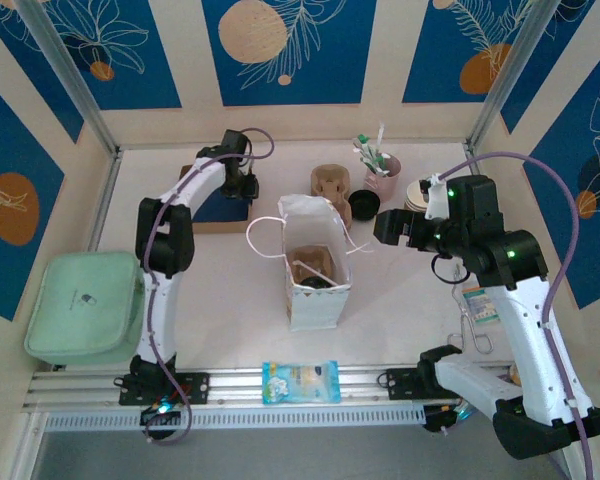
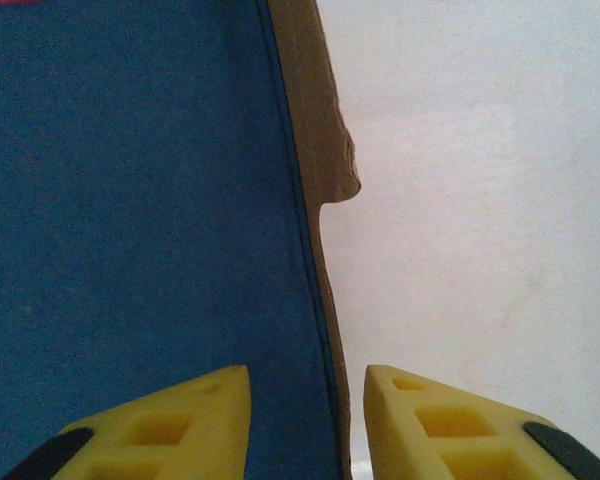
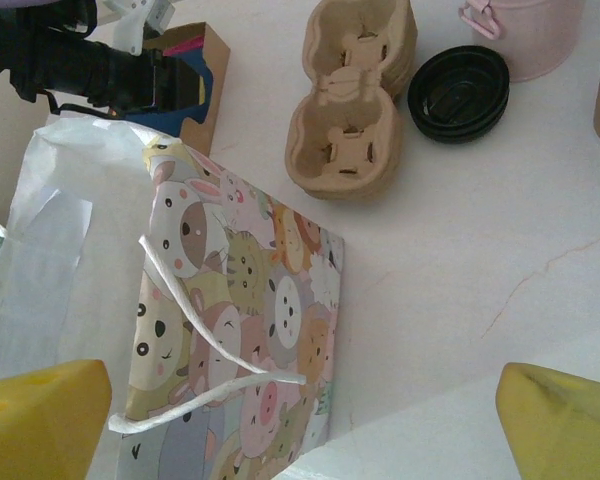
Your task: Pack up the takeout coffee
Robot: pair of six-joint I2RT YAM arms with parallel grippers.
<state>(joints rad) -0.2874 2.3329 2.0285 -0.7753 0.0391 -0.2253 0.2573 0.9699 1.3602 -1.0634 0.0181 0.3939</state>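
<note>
Left tool (image 2: 307,390), jaws part-open, is straddling the box (image 2: 130,200) wall near the table's (image 1: 230,300) far-left corner; if closing off-centre, it risks tipping it. Right tool (image 3: 305,405) is hanging wide open.

A staged robot test cell is indicated: a white worktop (image 1: 400,300) is boxed in by printed blue-and-cream panels (image 1: 280,50) held in aluminium posts (image 1: 72,85), and a left arm (image 1: 165,240) and a right arm (image 1: 525,300) are bolted to a slotted rail (image 1: 235,384). Café props are laid out: pulp cup carriers (image 1: 330,182), black lids (image 1: 364,205)
</note>
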